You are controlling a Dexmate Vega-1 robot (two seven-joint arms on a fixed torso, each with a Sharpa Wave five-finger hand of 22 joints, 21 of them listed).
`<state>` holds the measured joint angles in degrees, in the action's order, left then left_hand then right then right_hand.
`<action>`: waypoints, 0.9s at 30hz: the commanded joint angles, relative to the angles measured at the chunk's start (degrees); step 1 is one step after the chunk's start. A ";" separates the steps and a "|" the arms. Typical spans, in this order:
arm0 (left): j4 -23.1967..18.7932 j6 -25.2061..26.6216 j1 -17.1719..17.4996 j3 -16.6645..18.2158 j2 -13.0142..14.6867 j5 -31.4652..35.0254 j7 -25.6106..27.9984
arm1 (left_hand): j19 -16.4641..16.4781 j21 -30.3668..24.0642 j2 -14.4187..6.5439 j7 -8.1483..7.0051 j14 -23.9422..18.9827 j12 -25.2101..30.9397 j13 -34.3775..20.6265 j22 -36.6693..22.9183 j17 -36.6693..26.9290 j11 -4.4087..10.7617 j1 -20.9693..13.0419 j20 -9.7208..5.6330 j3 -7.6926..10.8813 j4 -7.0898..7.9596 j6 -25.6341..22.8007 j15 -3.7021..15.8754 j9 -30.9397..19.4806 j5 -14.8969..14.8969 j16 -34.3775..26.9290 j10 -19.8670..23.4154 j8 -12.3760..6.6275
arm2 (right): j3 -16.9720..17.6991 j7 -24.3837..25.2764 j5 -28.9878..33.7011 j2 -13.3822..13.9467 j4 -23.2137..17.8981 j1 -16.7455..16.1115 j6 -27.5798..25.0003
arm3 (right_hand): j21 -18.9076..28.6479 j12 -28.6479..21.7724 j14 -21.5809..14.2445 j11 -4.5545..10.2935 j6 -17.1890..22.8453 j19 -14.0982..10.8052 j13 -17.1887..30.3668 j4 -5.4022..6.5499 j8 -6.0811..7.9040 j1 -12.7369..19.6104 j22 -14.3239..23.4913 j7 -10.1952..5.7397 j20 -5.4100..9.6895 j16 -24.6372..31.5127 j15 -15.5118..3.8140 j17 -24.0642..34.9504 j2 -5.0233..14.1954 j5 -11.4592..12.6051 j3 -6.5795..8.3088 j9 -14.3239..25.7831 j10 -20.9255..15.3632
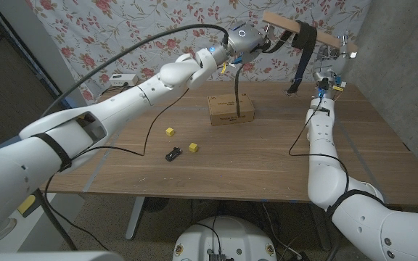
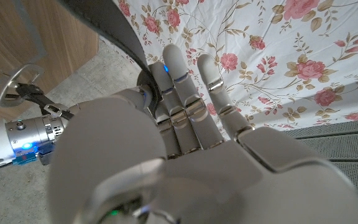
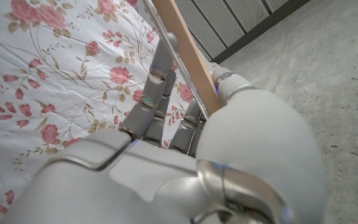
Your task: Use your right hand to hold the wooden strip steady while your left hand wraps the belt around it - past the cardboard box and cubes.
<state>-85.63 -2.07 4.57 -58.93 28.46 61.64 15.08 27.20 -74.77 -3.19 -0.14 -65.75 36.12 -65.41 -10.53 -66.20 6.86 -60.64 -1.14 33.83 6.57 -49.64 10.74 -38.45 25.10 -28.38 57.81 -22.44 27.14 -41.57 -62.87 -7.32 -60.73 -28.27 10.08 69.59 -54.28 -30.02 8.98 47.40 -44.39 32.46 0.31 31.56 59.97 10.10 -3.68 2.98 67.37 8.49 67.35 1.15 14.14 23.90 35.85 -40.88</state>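
Strip: wooden strip [image 1: 290,26] is up above the counter [image 1: 267,156], clamped in your right robot hand [image 1: 331,56].
Belt: belt [image 1: 305,45] draped over it, your left robot hand [image 1: 256,40] gripping the other part.
Tip: keep tension even and the right steady.

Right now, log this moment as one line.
right hand: holds pale wooden strip aloft | left hand: holds black belt | belt: draped over strip

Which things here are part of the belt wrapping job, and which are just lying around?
Job: wooden strip, black belt, right hand gripping the strip, left hand at its other end.
Lying about: cardboard box, yellow cubes, small black object.
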 commanded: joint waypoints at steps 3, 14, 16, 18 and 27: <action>-0.21 -1.70 0.75 0.49 0.07 -1.54 0.79 | -0.09 -0.04 -0.88 2.03 -0.09 -0.35 -0.29 -0.08 -0.30 1.12 -0.89 0.05 2.68 -2.45 -6.52 0.16 -0.46 0.10 0.07 1.19 -0.22 | 1.00 6.57 1.87 0.24 3.84 4.37 11.11 | -0.79 -0.05 -23.93 -8.83 7.10 9.10 8.93 0.28 0.18 -7.69 0.16 6.55 6.80 14.64 -20.66 3.28 7.42 0.45 0.03 0.11 -16.81; -0.62 -3.45 1.60 1.01 0.24 -4.49 -0.29 | -0.06 -0.08 -0.95 2.05 0.09 -0.55 -0.52 -0.08 -0.37 1.12 -0.98 0.06 2.57 -2.50 -6.56 -0.19 -0.53 0.01 0.23 1.33 0.03 | -1.47 10.98 10.72 1.64 9.11 6.73 22.64 | -0.96 -0.01 -23.74 -8.98 7.07 9.19 8.86 0.27 0.09 -7.80 0.18 6.54 6.82 14.75 -20.67 3.28 7.44 0.57 0.02 0.04 -16.85; -0.64 -4.03 1.79 0.92 0.26 -5.01 -0.45 | -0.05 -0.10 -1.01 2.08 -0.09 -0.67 -0.42 -0.08 -0.21 1.31 -1.02 0.11 2.55 -2.52 -6.69 -0.10 -0.37 -0.01 0.28 1.41 0.14 | -2.00 11.40 12.34 2.09 10.65 7.22 24.49 | -1.01 -0.14 -23.66 -9.01 7.08 9.28 9.16 0.26 0.08 -7.81 0.19 6.53 6.79 14.76 -20.66 3.28 7.44 0.59 0.01 0.01 -16.71; -0.75 -4.67 1.99 0.86 0.24 -5.68 -0.76 | -0.07 -0.09 -1.01 2.12 -0.05 -0.65 -0.52 -0.08 -0.32 1.23 -1.08 0.01 2.55 -2.58 -6.59 0.26 -0.54 -0.03 0.25 1.44 0.13 | -2.96 12.99 15.86 2.77 12.93 7.77 28.45 | -1.06 0.01 -23.59 -8.95 6.96 9.34 9.00 0.26 0.15 -7.84 0.19 6.43 6.80 14.77 -20.67 3.27 7.44 0.61 0.01 0.23 -16.59; -1.43 -7.25 2.48 1.10 -0.35 -8.61 -1.23 | 0.05 -0.16 -1.13 2.24 -0.12 -0.89 -0.62 -0.08 -0.19 1.01 -1.23 0.06 2.47 -2.70 -6.82 0.12 -0.51 -0.15 0.39 1.46 0.36 | -4.64 15.99 22.82 4.20 21.35 10.29 36.85 | -1.14 -0.02 -23.46 -9.17 6.91 9.38 9.12 0.22 0.10 -7.85 0.20 6.55 6.70 14.83 -20.66 3.27 7.48 0.66 0.02 0.21 -16.49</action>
<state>-86.28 -6.48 6.34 -58.16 28.56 56.44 14.52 27.21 -74.77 -3.19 -0.22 -65.71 35.37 -65.80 -10.54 -66.30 6.87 -60.65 -1.14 33.83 6.56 -49.74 10.77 -38.84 24.97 -28.17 58.05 -22.09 24.40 -29.70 -48.58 -4.72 -47.67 -20.68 36.24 69.54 -53.99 -30.02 8.98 47.41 -44.39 32.48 0.28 31.22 59.97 10.16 -3.66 2.98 67.37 8.49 67.35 1.15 14.42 23.88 35.92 -40.88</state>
